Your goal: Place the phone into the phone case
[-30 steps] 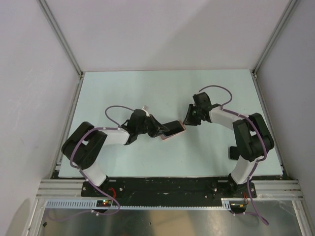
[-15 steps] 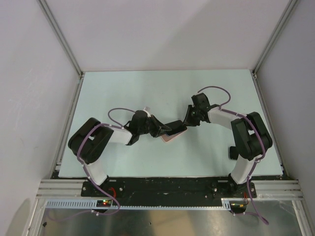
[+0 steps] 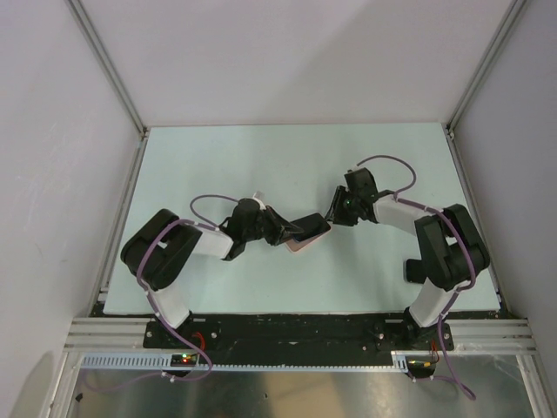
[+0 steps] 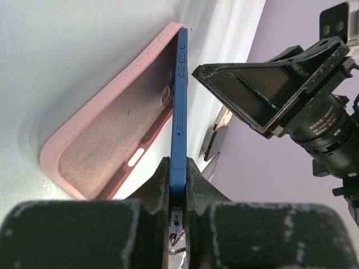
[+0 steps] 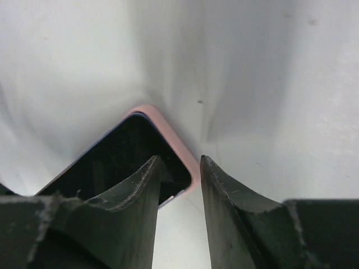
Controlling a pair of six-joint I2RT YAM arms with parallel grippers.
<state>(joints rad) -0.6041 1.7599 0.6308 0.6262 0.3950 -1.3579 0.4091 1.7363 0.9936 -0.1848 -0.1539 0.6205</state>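
Pink phone case (image 4: 106, 140) lies beneath the phone (image 4: 179, 101) the left hand (image 4: 178, 168) pinches; right hand (image 5: 179, 161), parted, empty, crowds their corner.

Robotics lab test cell, seen from above. A pale mint table (image 3: 261, 157) is boxed in by plain white panels (image 3: 296, 52) at 9, 12 and 3 o'clock, which are held by bare aluminium frame rails (image 3: 104, 63) running up the corners. At 6 o'clock two black-and-white robot arms, the left arm (image 3: 187, 244) and the right arm (image 3: 435, 248), are bolted to a black base plate (image 3: 296, 329), with purple cables (image 3: 204, 198) looped along them. Just below the plate lie a slotted white cable duct (image 3: 261, 361) and a sheet of brushed metal (image 3: 305, 396). Small indicator lights (image 3: 183, 358) glow by the duct.
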